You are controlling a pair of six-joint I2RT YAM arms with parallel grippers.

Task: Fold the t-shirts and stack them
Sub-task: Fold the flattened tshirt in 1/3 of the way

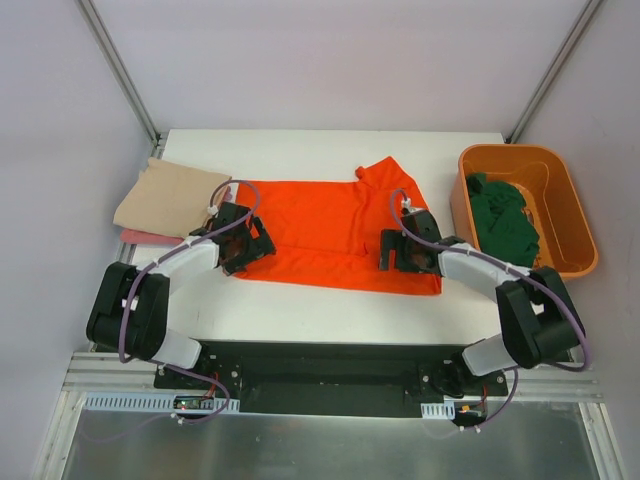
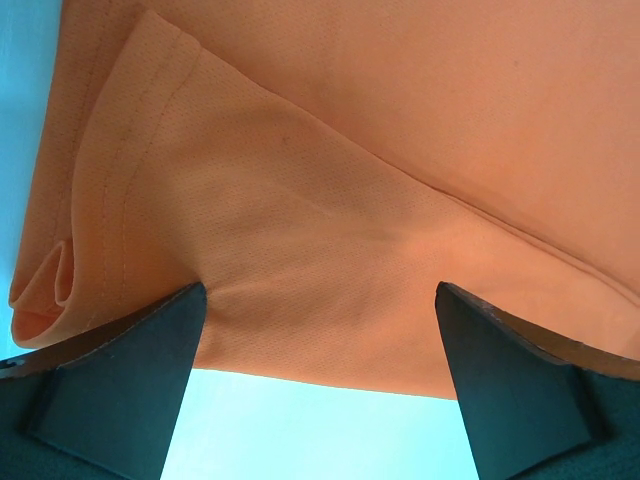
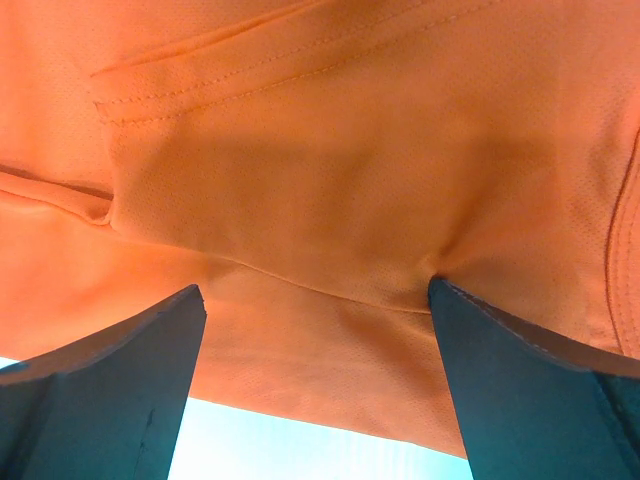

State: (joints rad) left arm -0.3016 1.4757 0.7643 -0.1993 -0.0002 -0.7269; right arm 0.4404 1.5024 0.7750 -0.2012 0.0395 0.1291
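Starting fold of orange t-shirt (image 1: pixel 330 225) with left gripper (image 1: pixel 245 245) and right gripper (image 1: pixel 398 250) spread apart at near hem; next likely pinching, lifting evenly

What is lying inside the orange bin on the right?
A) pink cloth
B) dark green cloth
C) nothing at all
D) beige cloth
B: dark green cloth lies crumpled inside the orange bin, while the beige shirt sits far off on the left side.
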